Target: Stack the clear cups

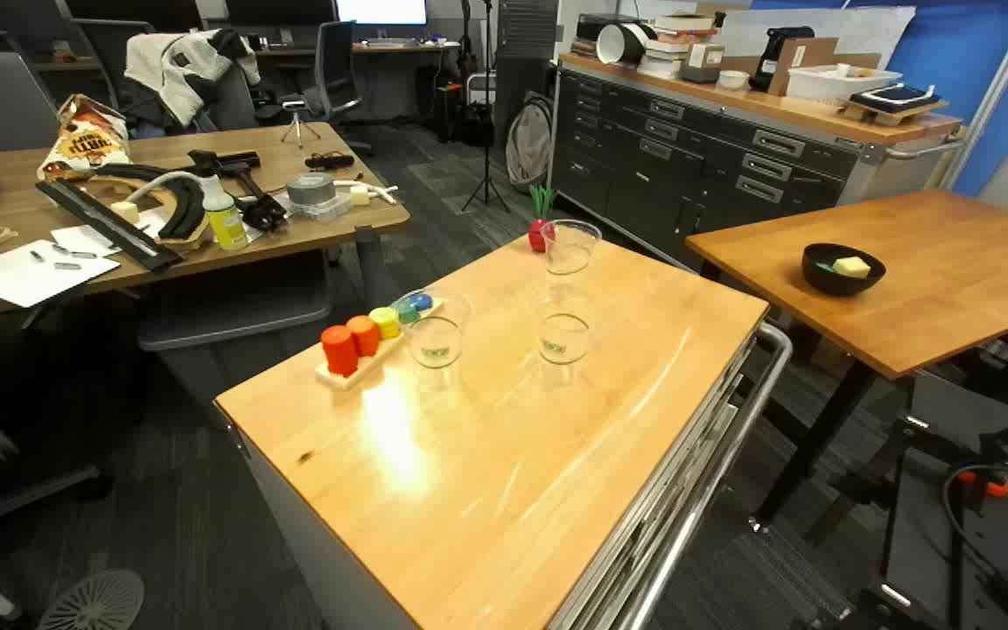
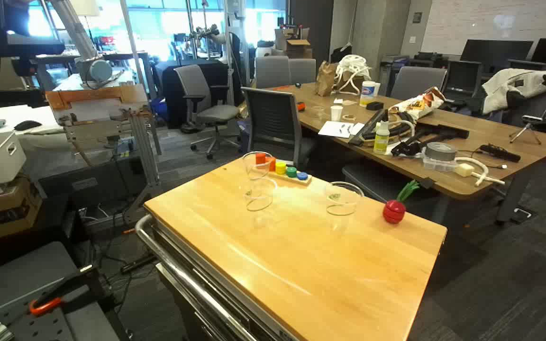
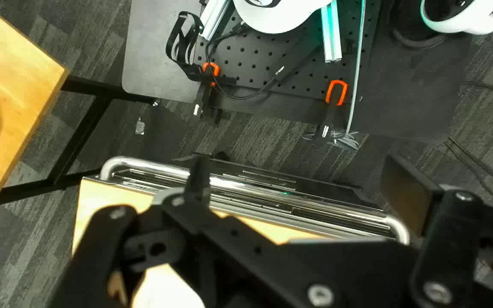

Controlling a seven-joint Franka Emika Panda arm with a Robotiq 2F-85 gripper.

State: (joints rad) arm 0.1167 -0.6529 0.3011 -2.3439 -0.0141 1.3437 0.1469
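Three small clear cups stand apart and upright on the wooden-topped cart; their outlines are faint. The cup near the coloured blocks shows in both exterior views [image 1: 436, 343] [image 2: 257, 169]. The middle cup is also in both [image 1: 564, 339] [image 2: 260, 195]. The cup nearest the red item is in both too [image 1: 570, 249] [image 2: 341, 201]. My gripper [image 3: 300, 188] is open, with its black fingers wide apart and nothing between them. It is above the cart's handle side, away from the cups. No cup shows in the wrist view. The gripper is out of sight in the first exterior view, and I cannot make it out in the second.
On the cart top [image 1: 486, 499] are a row of coloured blocks on a board [image 1: 367, 336] and a red item with green leaves [image 2: 394, 211]. A metal handle [image 1: 718, 477] runs along one side. A second wooden table with a black bowl [image 1: 819, 278] stands nearby.
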